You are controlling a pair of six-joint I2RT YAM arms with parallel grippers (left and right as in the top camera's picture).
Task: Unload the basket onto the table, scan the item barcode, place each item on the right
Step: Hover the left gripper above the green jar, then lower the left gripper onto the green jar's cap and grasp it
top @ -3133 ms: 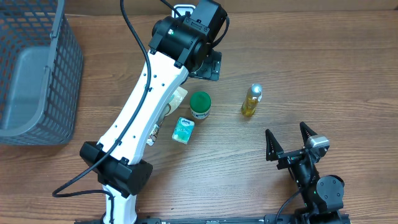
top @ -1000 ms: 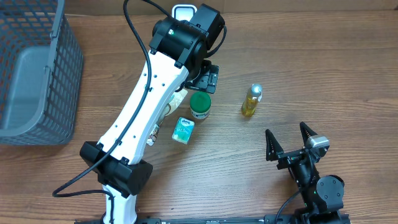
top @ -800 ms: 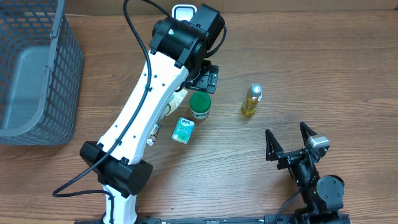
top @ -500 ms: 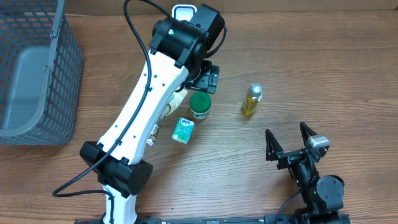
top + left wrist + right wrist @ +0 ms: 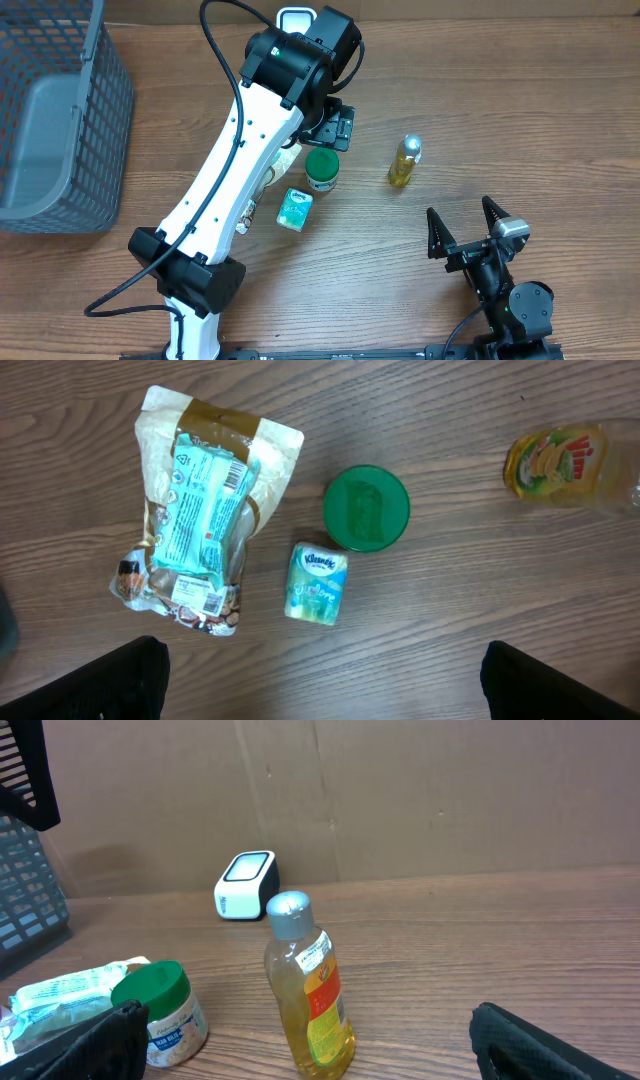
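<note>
Several items lie mid-table: a beige snack bag with a teal packet lying on it, a green-lidded jar, a small Kleenex pack and a yellow dish-soap bottle. My left gripper hovers above them, looking straight down, open, with nothing between its fingers. From overhead, the left gripper sits just beyond the jar, and the arm covers most of the bag. The white scanner stands at the table's far edge. My right gripper rests open near the front, facing the bottle.
A grey mesh basket occupies the left side of the table. The white left arm stretches diagonally from its base at the front left. A cardboard wall stands behind the scanner.
Since three seconds ago my left gripper has shifted a little nearer the green-lidded jar. Over the last second nothing has visibly moved.
</note>
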